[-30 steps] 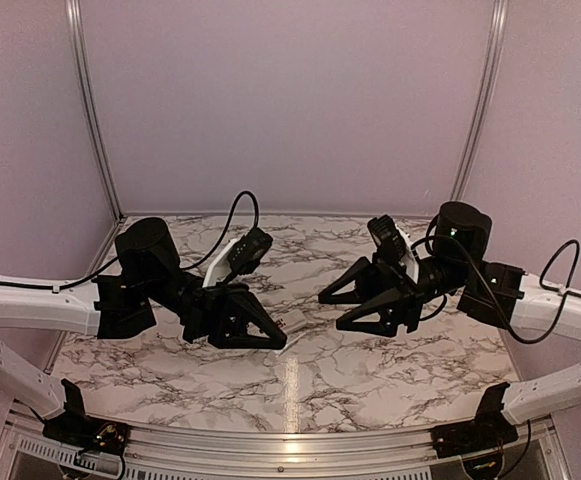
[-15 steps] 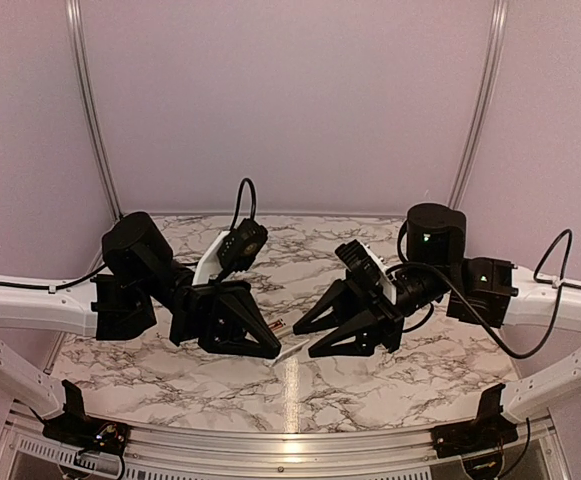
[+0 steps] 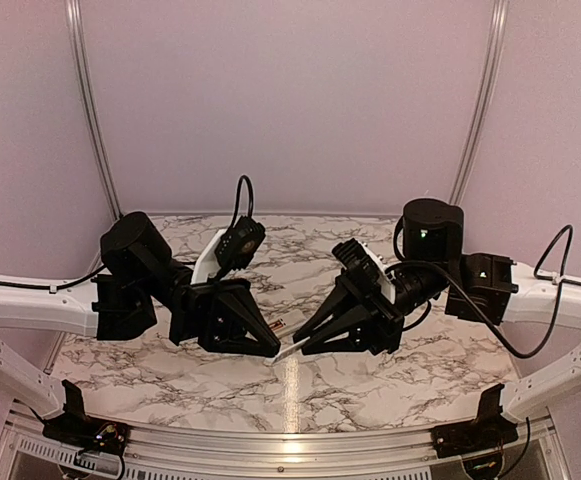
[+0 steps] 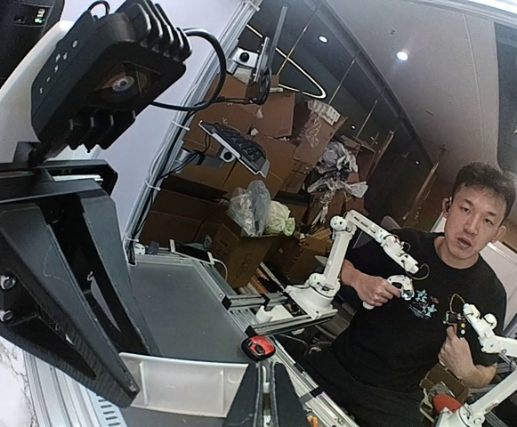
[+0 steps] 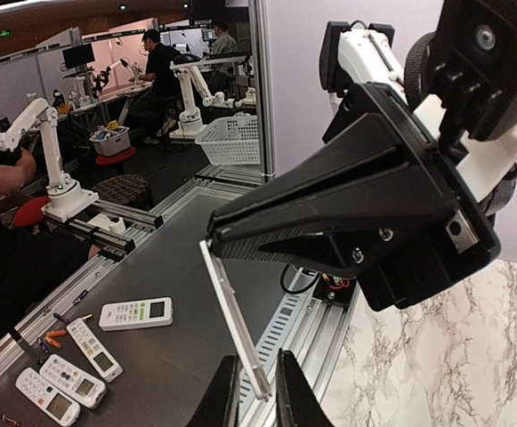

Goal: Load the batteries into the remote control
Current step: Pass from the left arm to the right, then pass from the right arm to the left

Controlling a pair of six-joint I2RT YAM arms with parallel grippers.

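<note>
A thin white plastic panel (image 3: pixel 288 349) hangs above the table between my two grippers. It has a plain face with a ridge in the left wrist view (image 4: pixel 182 382) and shows edge-on in the right wrist view (image 5: pixel 231 316). My left gripper (image 3: pixel 273 350) is shut on one end of it (image 4: pixel 138 378). My right gripper (image 3: pixel 296 346) is closing on the other end (image 5: pixel 258 396). A tiny coppery thing (image 3: pixel 278 323), perhaps a battery, lies on the marble just behind the fingertips. The remote control's body is hidden or out of view.
The marble table (image 3: pixel 370 385) is walled by pale panels at the back and sides. Beyond its near edge runs a metal rail (image 5: pixel 307 320). Several other white remotes (image 5: pixel 136 312) lie on a dark bench outside the cell. A person (image 4: pixel 436 294) stands there.
The right gripper swung left and down to the left gripper's tip and is closing on the panel's free end. The left gripper rose slightly, still holding the panel.
</note>
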